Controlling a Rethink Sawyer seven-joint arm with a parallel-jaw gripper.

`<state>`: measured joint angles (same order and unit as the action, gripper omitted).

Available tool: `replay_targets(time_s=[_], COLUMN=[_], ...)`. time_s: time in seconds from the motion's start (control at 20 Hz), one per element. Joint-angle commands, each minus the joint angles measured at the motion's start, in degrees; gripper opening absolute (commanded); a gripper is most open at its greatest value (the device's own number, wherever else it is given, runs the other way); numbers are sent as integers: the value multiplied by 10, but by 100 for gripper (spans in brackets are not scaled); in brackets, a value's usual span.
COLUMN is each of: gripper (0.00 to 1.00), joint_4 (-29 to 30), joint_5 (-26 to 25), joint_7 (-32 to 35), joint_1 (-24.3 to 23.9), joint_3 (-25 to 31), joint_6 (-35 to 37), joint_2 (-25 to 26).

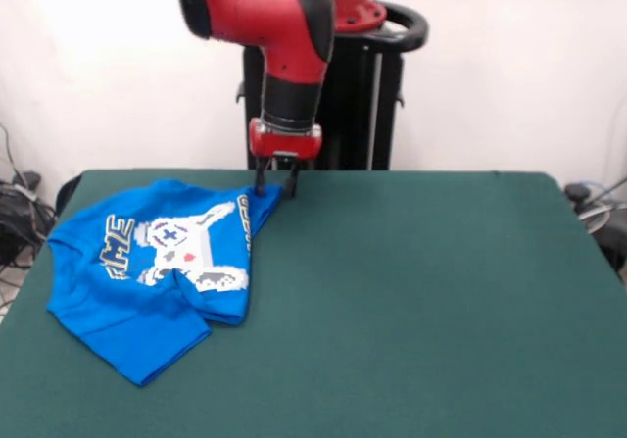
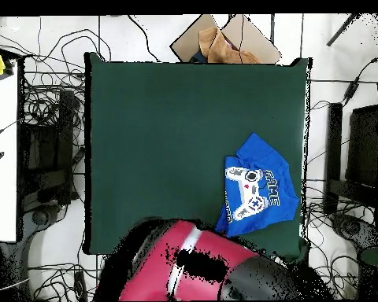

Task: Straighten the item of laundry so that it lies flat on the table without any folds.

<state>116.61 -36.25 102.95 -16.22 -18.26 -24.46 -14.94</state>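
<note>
Dark green felt covers the table (image 1: 411, 301), and most of it lies bare in the front view, from the near edge across the whole right half. Nearest on the left lies the blue T-shirt (image 1: 147, 271), crumpled rather than flat: its lower part points toward the near left corner, a fold runs down its right side, and part of the fabric is doubled under near the middle. The white pixel game controller print (image 1: 191, 247) shows on top, skewed, with the letters "AME" readable beside it and more lettering bent over the fold at the right. The shirt's far right corner rises slightly toward the gripper (image 1: 275, 191). Its two dark fingers (image 1: 261, 181) stand wide apart at that corner and do not pinch the cloth. Above them sits the red wrist block, then the black and red arm (image 1: 284, 36) bending in from the upper left. Behind the table stands the black pedestal (image 1: 362, 95) against a white wall.

From overhead, the shirt (image 2: 255, 189) sits near one side edge of the table (image 2: 161, 141), toward the robot's end, with the arm's red bulk (image 2: 176, 271) covering that edge. Cables (image 2: 50, 55) and cardboard (image 2: 224, 43) lie on the floor around.
</note>
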Motion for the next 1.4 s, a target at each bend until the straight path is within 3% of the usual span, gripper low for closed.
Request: replay_targets(time_s=[0.05,0.2,0.35,0.6,0.9,1.05,1.2,1.4], gripper=[0,0,0,0,0,0,0,0], joint_4=[-139,-138,-128,-107,-94,-103,-110,-85], joint_5=[-6,-39,-38,-37,-1,9,9,29], joint_7=[44,36,32,17,44,54,38,45], joint_1=[-91,-128,-115,-140,-100,-85,-105,-105], joint_3=[190,237,246,294,281,277,306,320], joint_6=[156,178,186,235,271,283,301,321], joint_2=[87,79,38,-15,-95,-113,-103,-129])
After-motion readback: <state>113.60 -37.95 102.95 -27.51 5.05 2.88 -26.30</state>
